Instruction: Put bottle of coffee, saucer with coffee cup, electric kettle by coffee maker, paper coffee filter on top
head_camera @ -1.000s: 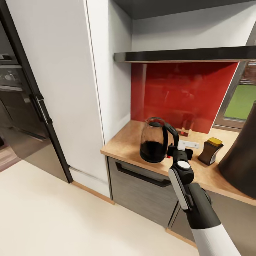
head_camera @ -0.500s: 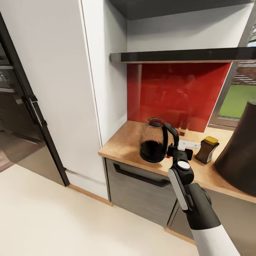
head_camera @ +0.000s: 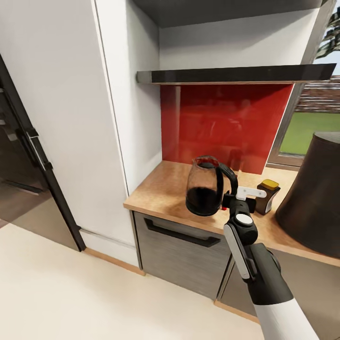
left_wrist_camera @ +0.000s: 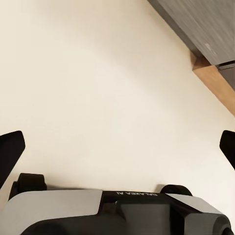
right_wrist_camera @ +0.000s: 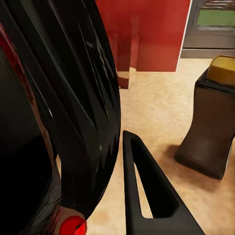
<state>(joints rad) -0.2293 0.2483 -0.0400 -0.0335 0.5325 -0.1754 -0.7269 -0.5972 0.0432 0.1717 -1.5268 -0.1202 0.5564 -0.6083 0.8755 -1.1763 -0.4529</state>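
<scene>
Floor [head_camera: 71, 293]: pale cream and bare, it takes the whole lower left of the head view, wide open room up to the cabinet fronts.
Tall white cabinet [head_camera: 61, 118]: it stands at the left of the head view, its side panel touching the left end of the worktop.
Left gripper [left_wrist_camera: 117, 147]: in the left wrist view it points down at the bare floor; the two black fingertips sit at the far sides of the frame, so the jaws are wide apart with nothing between them.
Kitchen countertop [head_camera: 160, 193]: light wood, its front edge runs from centre left down to lower right; the left part of the top is free.
Electric kettle [head_camera: 204, 186]: at centre, smoky glass with a dark lower part, upright, carried over the front edge of the worktop.
Right gripper [head_camera: 231, 198]: just right of the kettle, closed on its black loop handle; the right wrist view shows one finger [right_wrist_camera: 147, 191] right beside the handle.
Bottle of coffee [head_camera: 267, 196]: dark brown with yellow lid, on the worktop right of the gripper, well behind the edge.
Coffee maker [head_camera: 311, 193]: big dark body at the right border, cut by the frame, close to the bottle.
</scene>
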